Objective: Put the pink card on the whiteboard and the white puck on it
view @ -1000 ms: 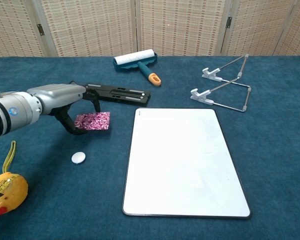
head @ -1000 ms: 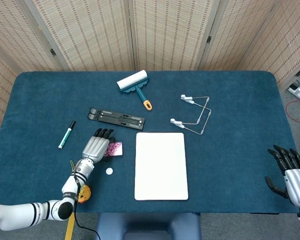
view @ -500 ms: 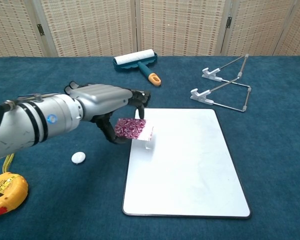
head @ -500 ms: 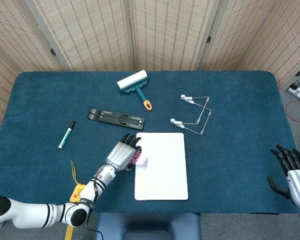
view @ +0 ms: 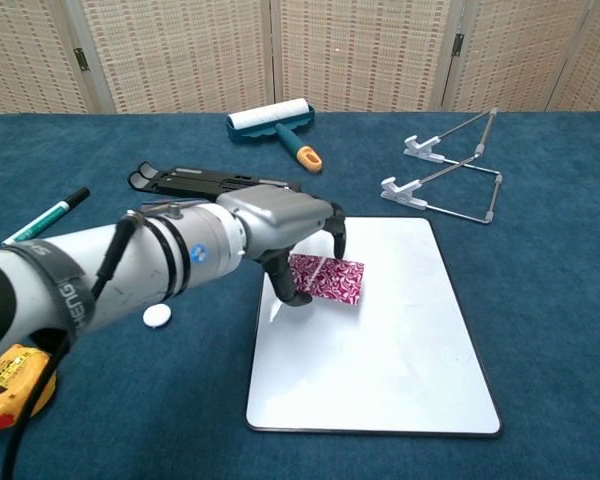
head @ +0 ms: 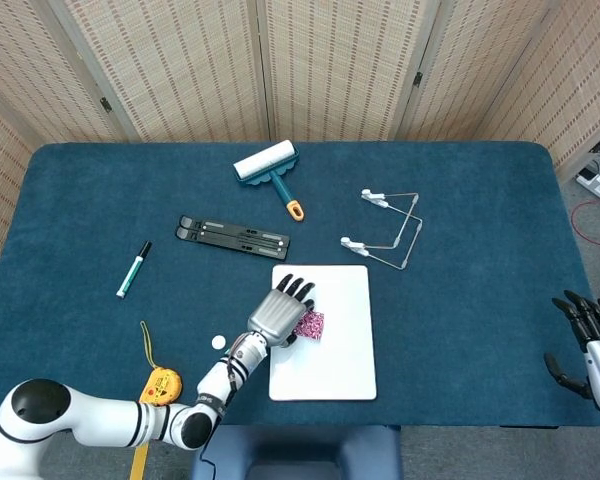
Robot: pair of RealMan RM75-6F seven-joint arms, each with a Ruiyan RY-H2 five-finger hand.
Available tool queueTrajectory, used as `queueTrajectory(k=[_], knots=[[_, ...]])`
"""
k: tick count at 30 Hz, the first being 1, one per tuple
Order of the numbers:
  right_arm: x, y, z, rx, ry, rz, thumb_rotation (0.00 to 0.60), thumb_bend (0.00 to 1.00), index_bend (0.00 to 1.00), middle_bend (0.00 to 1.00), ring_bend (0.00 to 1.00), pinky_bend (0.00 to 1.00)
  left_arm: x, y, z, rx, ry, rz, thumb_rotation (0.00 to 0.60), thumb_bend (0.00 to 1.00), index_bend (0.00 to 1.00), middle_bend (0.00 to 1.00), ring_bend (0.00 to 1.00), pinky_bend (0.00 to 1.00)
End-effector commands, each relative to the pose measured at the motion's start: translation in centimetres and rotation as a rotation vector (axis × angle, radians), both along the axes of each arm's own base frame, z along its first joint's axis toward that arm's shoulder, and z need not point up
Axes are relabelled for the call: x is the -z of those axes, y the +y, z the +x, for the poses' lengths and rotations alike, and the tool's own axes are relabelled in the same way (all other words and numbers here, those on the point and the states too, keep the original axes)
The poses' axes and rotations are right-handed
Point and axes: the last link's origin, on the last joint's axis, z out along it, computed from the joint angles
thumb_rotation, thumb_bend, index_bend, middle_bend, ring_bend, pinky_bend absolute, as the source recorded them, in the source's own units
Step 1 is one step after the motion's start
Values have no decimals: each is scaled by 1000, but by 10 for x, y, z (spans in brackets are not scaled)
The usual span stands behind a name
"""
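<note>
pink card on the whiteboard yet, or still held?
Held: the left hand grips the pink card over the whiteboard; contact with it cannot be told.

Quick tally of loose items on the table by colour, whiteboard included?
White: 3, whiteboard, white puck, lint roller
Pink: 1, pink card
Black: 1, folding stand
Green: 1, marker
Yellow: 1, tape measure
Silver: 1, wire stand
Total: 8

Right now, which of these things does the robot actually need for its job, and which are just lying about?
Needed: pink card, held by the left hand over the whiteboard; white puck, on the cloth left of the board.

Lying about: lint roller, black folding stand, wire rack, marker, yellow tape measure.
</note>
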Motion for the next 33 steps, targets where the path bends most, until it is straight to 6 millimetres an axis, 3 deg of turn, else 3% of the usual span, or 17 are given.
queueTrajectory(k=[1,5,13,17,22,33], knots=[[0,0,0,-2,0,0,600,367,122,103,91,0,7,1,8,-1,9,-1,600,356,374,89,69,0],[-2,0,0,2,1,-7,600,368,122,103,91,0,8,2,13,-8,-1,3,600,347,236,89,68,0],[0,-1,1,1,2,-3,600,367,122,103,91,0,-5,1,6,-12,-28,18,600,343,177,89,69,0],[3,-2,5,-15,0,6,600,368,122,103,89,0,-13,2,1,-25,-42,23,600,343,212,89,68,0],[3,-3,6,-20,6,12,600,367,122,103,89,0,-31,2,-20,-26,-40,55,600,342,350,89,68,0],[13,-9,15,-57,0,40,600,367,122,103,89,0,-67,-11,-83,-3,-3,99,600,343,385,89,68,0]])
